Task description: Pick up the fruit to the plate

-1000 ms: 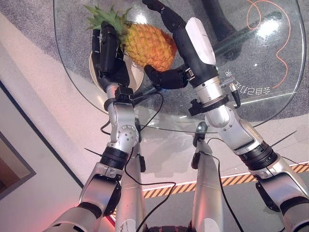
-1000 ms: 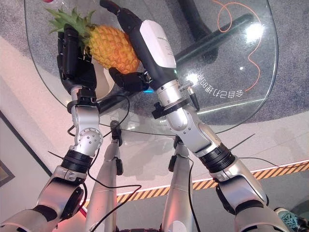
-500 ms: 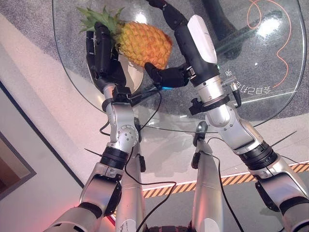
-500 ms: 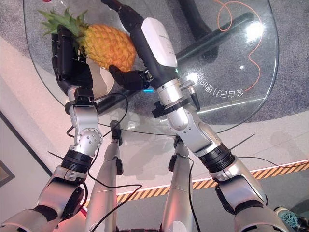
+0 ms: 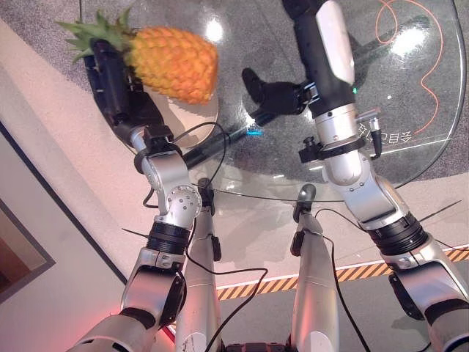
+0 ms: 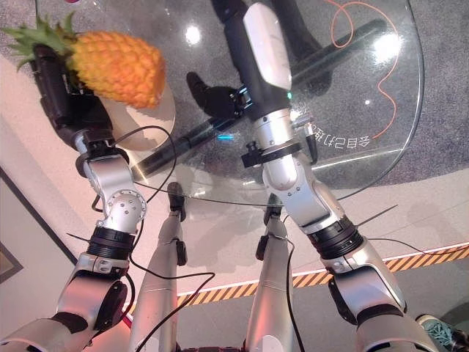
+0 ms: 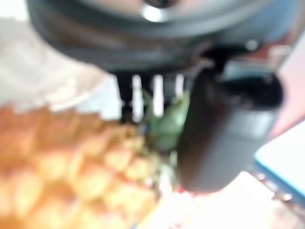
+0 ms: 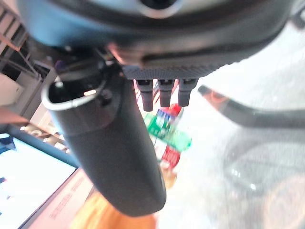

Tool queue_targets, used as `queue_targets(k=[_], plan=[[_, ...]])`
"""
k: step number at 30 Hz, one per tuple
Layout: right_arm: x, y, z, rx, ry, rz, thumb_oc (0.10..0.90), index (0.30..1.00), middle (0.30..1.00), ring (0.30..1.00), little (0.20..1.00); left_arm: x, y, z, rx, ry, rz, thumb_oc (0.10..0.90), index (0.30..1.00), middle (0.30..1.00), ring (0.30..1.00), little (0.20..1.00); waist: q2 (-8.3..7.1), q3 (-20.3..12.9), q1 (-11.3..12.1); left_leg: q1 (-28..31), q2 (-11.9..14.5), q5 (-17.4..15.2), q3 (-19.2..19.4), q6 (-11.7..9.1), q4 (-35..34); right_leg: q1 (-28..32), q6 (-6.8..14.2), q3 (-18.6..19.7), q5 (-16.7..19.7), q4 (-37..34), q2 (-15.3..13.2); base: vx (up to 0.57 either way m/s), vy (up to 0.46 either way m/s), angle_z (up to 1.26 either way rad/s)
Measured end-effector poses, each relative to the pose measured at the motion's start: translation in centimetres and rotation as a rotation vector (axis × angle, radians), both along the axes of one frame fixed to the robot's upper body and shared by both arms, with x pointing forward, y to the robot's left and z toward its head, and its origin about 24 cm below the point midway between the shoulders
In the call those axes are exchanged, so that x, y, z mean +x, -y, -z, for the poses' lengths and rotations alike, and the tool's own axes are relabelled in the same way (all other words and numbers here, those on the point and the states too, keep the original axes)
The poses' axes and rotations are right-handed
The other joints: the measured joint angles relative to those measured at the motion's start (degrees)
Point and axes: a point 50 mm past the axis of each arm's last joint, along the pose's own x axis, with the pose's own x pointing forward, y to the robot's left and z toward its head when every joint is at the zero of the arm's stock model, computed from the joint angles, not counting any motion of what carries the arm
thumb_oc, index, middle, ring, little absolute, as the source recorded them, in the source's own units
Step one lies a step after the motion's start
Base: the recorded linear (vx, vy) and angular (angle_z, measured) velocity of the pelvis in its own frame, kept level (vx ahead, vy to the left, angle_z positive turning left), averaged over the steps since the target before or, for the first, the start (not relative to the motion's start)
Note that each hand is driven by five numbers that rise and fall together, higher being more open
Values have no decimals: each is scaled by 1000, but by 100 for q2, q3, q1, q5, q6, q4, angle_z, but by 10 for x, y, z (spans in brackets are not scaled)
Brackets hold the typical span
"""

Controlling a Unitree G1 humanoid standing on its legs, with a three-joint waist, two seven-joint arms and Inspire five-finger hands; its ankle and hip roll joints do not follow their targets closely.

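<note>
- Now carrying the pineapple [image 5: 174,64] in the left hand [image 5: 117,81] alone, fingers curled at the crown end, body jutting sideways over the plate [image 5: 192,114] on the glass worktop [image 5: 396,95].
- Risky: heavy fruit levered from one end, likely to twist or slip out.
- Right hand [image 5: 278,92] well apart, fingers relaxed, holding nothing, so no backup.
- Could tip or roll off the plate rim if released off-centre.

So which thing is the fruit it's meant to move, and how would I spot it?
Start at the round glass table and look to its left edge, where a pale plate sits. Just over that plate is the pineapple, against the robot's left hand. It is the one orange, knobbly thing with a green leafy crown.
</note>
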Motion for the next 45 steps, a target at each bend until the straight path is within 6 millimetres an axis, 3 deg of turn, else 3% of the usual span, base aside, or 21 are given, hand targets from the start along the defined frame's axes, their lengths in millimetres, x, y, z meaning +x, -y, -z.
queue_targets(k=[19,30,36,45], plan=[[3,8,12,67,-22,40,800,900,900,900,900,-6,1,-5,79,-35,-113,100,300,300,300,200,0,0,-1,0,0,1,-1,-1,13,3,0,1,0,13,0,0,0,0],[15,59,47,315,-129,226,800,900,900,900,900,-12,-5,-8,122,-30,-210,100,300,300,300,200,-3,1,-49,6,3,1,-3,-1,22,15,-2,2,2,15,3,0,0,0],[16,73,55,424,-131,278,800,900,900,900,900,-14,-11,-11,132,-23,-253,100,300,300,300,200,-84,44,-111,24,8,2,-3,-2,41,32,-7,5,7,22,8,0,0,0],[25,110,71,730,-215,362,800,900,900,900,900,-16,-22,-13,189,-27,-358,100,300,300,300,200,-99,47,-146,61,19,8,0,-6,44,62,-15,10,18,22,17,-2,4,0]])
